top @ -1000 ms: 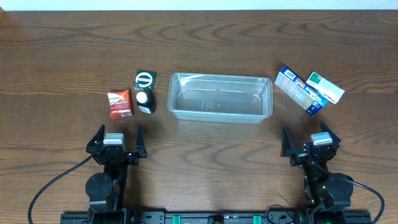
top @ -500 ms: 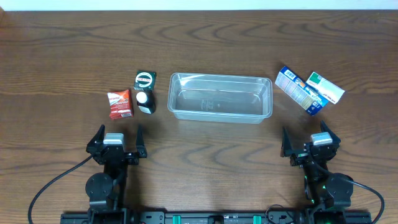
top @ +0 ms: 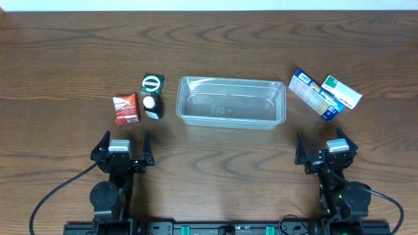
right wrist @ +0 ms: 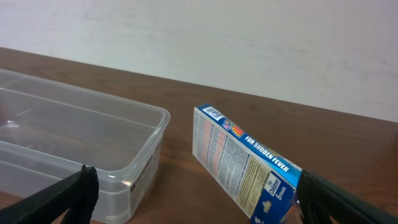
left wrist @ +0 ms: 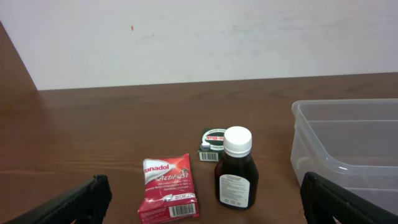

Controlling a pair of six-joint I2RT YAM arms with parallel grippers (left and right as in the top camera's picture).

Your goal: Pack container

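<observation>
The clear plastic container [top: 231,102] sits empty at the table's middle; it also shows in the left wrist view [left wrist: 348,149] and the right wrist view [right wrist: 74,143]. Left of it lie a red sachet [top: 125,109] [left wrist: 169,188], a dark bottle with a white cap [top: 153,106] [left wrist: 236,168] and a small green box [top: 152,83] [left wrist: 212,144]. Right of it lie a blue box [top: 313,95] [right wrist: 245,165] and a green-and-white box [top: 341,92]. My left gripper [top: 122,153] [left wrist: 199,208] is open near the front, short of the sachet. My right gripper [top: 326,153] [right wrist: 193,202] is open, short of the blue box.
The wooden table [top: 209,39] runs back to a white wall [left wrist: 199,37]. Both arm bases stand at the front edge.
</observation>
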